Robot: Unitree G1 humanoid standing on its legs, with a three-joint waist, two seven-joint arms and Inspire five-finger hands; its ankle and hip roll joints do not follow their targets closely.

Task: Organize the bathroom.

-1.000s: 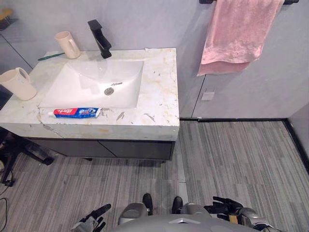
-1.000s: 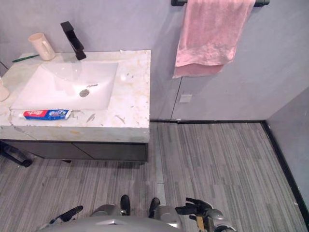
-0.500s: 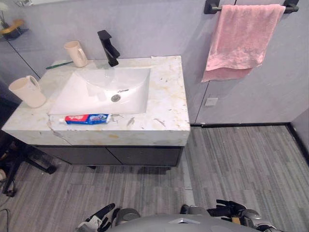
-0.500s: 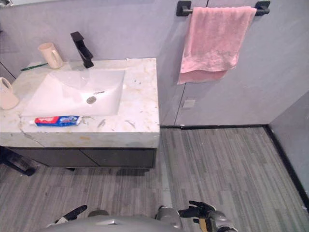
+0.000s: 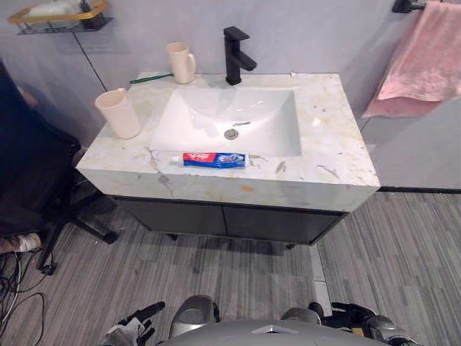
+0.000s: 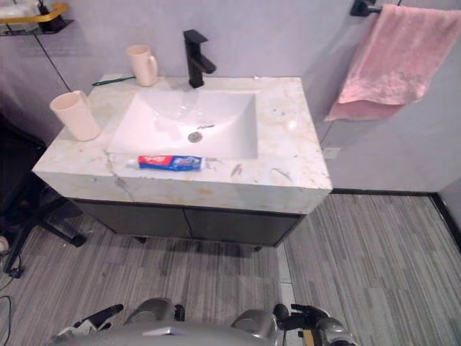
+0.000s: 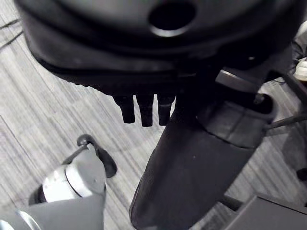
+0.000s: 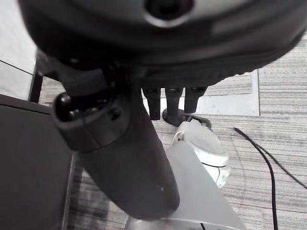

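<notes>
A red, white and blue toothpaste tube (image 5: 213, 160) lies on the marble counter (image 5: 338, 155) at the front rim of the white sink (image 5: 230, 119). One cream mug (image 5: 118, 112) stands at the counter's left end. A second cream mug (image 5: 180, 62) stands at the back beside a black faucet (image 5: 235, 55), with a green toothbrush (image 5: 151, 78) lying just left of it. A pink towel (image 5: 425, 65) hangs on the wall at the right. My left hand (image 5: 137, 328) and right hand (image 5: 353, 317) hang low over the floor, both open and holding nothing.
A dark cabinet (image 5: 230, 220) sits under the counter. A black office chair (image 5: 36, 180) stands to the left of it. A wall shelf with a yellow tray (image 5: 57, 14) hangs at the upper left. Grey plank floor (image 5: 403, 245) lies in front and to the right.
The camera has swung left: the vanity now sits in the middle, the towel at the right edge, and the chair and shelf have come into view. Both hands stay low.
</notes>
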